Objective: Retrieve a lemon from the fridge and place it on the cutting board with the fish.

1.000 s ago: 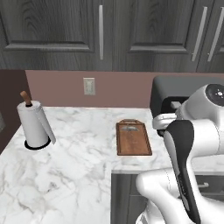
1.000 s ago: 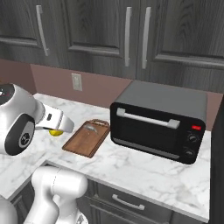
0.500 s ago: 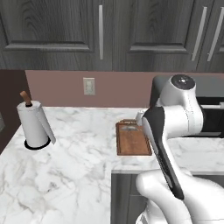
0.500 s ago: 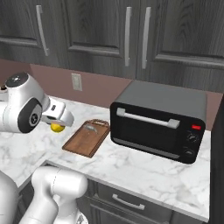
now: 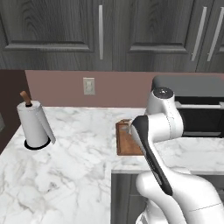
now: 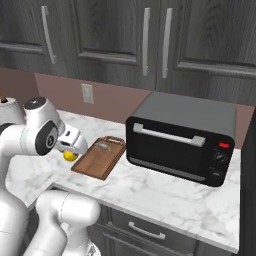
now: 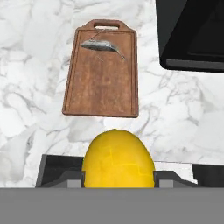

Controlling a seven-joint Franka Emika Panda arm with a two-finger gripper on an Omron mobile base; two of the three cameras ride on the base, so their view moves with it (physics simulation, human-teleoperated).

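While the small yellow lemon (image 7: 118, 158) stays pinched between the closed-in fingers of the white arm's gripper (image 7: 118, 177), it has swung closer to the reddish-brown wooden cutting board (image 7: 103, 70), hanging over white marble counter (image 7: 35, 52) just beside the board's near edge; a grey fish (image 7: 100, 45) lies at the far end.

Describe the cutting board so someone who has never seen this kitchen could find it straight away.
Start at the dark toaster oven on the marble counter below the grey cabinets. Just left of it in the right base view lies the cutting board, flat and reddish-brown. It alone is wooden, with a handle slot at one end and a small grey fish beside that.
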